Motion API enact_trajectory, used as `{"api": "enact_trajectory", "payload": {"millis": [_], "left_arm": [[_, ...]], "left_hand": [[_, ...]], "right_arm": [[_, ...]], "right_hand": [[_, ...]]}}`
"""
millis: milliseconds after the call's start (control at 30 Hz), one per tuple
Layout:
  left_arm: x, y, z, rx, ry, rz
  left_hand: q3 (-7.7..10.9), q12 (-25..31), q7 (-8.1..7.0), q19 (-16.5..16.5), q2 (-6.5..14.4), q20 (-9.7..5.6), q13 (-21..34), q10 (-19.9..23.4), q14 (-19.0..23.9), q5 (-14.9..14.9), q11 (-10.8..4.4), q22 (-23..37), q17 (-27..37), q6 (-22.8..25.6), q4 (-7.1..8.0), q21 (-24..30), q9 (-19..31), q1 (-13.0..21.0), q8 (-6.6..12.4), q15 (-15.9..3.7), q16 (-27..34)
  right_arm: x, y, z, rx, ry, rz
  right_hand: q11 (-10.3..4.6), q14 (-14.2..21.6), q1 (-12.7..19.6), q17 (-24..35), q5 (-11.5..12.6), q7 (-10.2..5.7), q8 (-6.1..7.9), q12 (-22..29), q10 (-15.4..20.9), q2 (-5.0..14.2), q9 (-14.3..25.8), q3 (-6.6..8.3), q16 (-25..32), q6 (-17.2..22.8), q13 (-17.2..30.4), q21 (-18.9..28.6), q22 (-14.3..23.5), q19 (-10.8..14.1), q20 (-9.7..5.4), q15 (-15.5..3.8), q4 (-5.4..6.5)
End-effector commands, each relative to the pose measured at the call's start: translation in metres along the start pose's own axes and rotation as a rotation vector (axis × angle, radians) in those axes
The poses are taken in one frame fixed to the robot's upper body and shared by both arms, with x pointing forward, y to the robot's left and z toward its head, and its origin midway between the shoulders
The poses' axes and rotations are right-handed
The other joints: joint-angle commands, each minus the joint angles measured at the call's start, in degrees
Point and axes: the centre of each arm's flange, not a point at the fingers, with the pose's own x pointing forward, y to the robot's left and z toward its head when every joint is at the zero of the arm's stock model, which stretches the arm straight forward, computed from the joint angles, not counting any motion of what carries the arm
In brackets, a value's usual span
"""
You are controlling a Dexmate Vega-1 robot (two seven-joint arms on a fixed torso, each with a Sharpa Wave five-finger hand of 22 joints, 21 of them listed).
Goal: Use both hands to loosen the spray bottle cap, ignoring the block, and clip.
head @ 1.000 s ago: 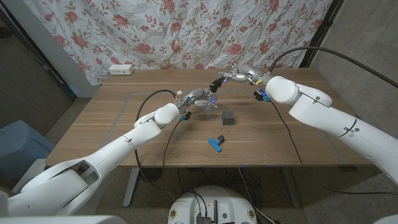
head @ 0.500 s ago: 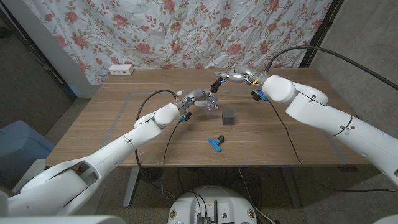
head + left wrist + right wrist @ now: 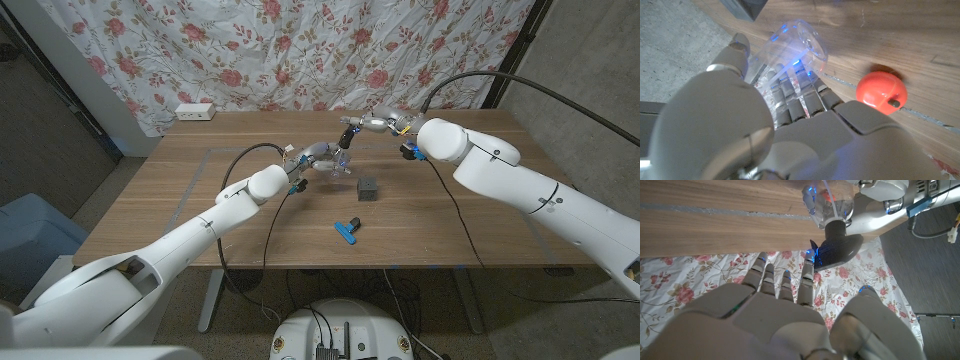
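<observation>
A: Item one, nearest the robot?
B: Blue clip [image 3: 347, 230], lying on the desk [image 3: 180, 200] on the near side of the spray bottle [image 3: 337, 165] and apart from it.

A: Item two?
B: Dark grey block [image 3: 368, 188], standing on the desk just beside the spray bottle, toward the robot's right and a little nearer.

A: The bottle itself?
B: Clear plastic body, black spray head [image 3: 836, 245], at mid-desk. The left hand [image 3: 318, 158] grips the body, fingers [image 3: 790, 92] wrapped around it (the left wrist view shows the clear plastic pressed against them). The bottle appears tilted; whether its base touches the desk I cannot tell.

A: Right hand?
B: The right hand [image 3: 372, 124] is beside the bottle's top, on its far right. In the right wrist view its fingers [image 3: 807, 277] are extended and spread, one fingertip just at the black spray head. It has hold of nothing.

A: Anything else close by?
B: An orange-red ball [image 3: 881, 89] on the desk near the bottle.

A: Farthest entries?
B: White power strip [image 3: 195, 112] at the desk's far left edge, well apart from the bottle; floral curtain [image 3: 300, 50] behind that.
</observation>
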Motion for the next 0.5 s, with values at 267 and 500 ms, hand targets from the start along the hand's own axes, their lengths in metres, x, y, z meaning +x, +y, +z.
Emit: {"api": "enact_trajectory", "payload": {"millis": [267, 500], "left_arm": [[0.0006, -0.0012, -0.0006, -0.005, 0.004, 0.002], [-0.0005, -0.0021, -0.0007, -0.007, 0.004, 0.006]], "left_hand": [[1.6, -0.2, -0.09, 0.7, 8.7, -1.33, 0.4, 1.7, 0.2, -0.1, -1.46, 0.1, 0.1, 1.2, 1.29, -0.2, 0.1, -7.9, 0.39, -5.65, -0.3], [1.66, -0.2, 0.08, 0.7, 8.7, -1.36, 0.4, 1.8, 0.1, -0.1, -1.45, 0.1, 0.2, 1.1, 1.04, -0.2, 0.1, -7.7, 0.41, -5.69, -0.2]], "right_arm": [[0.0046, 0.0019, 0.0006, -0.01, 0.032, 0.008], [0.0051, 0.0027, 0.0011, -0.013, 0.041, 0.008]], "right_hand": [[0.79, 0.0, 5.1, -0.4, 0.0, -0.16, -0.45, 0.1, -0.3, 0.2, 0.2, 1.84, -0.5, -0.5, 0.1, 0.5, 0.3, 0.3, 0.03, 0.11, -3.75], [0.62, 0.1, 7.6, -0.6, -0.1, -0.3, -0.53, 0.1, -0.5, 0.32, 0.3, 2.9, -0.6, -0.6, 0.1, 0.5, 0.3, 0.5, 0.05, 0.14, -5.89]]}}
